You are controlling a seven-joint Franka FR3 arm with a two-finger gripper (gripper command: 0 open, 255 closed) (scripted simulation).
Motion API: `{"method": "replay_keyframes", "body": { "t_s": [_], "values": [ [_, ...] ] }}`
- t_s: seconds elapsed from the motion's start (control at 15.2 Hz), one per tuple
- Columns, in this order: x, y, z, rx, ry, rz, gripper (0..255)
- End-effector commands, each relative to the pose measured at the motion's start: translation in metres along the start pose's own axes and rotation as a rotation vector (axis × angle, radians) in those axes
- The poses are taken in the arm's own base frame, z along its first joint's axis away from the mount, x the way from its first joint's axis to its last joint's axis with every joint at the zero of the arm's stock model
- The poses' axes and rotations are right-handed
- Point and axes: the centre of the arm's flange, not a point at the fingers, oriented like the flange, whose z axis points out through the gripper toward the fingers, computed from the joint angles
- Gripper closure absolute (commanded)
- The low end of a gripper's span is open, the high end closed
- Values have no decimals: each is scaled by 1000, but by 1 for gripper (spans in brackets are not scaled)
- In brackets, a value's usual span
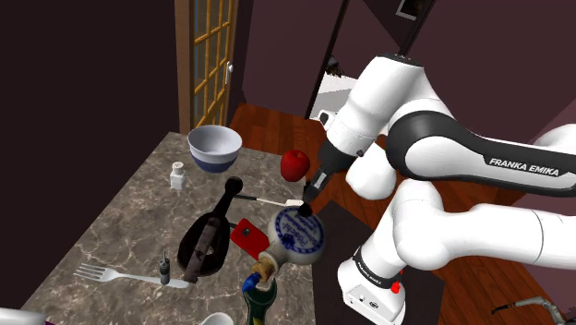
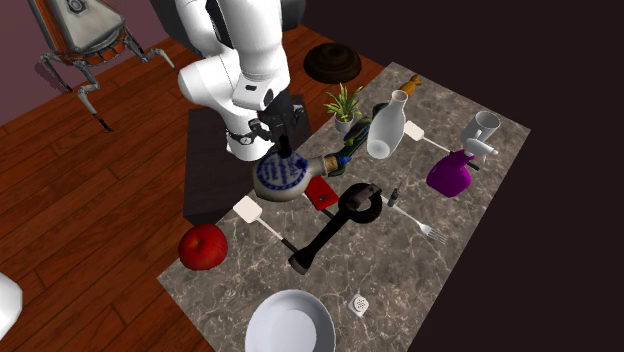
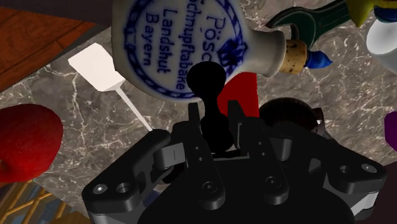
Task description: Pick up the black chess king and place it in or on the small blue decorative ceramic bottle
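Grip: the gripper (image 3: 216,130) is clamped on the black king (image 3: 210,89).
Place: black king held just above the bottle (image 3: 172,44) — white, blue lettering, lying on its side.
Risk: rounded flank — once released, the black king could roll off beside the bottle.

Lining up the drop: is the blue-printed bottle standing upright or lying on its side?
Lying on its side. The bottle has its round printed face turned up, and its corked neck points sideways along the marble counter.
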Motion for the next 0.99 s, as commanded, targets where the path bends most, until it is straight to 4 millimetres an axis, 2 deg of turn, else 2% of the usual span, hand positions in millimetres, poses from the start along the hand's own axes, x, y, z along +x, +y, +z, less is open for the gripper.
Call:
{"method": "replay_keyframes", "body": {
  "t_s": [0.0,0.07,0.59,0.66,0.92],
  "values": [
    [-1,0,10,0,0,0,255],
    [-2,0,16,0,0,0,255],
    [-2,0,16,0,0,0,255],
    [-2,0,16,0,0,0,0],
    [-2,0,16,0,0,0,0]
  ]
}}
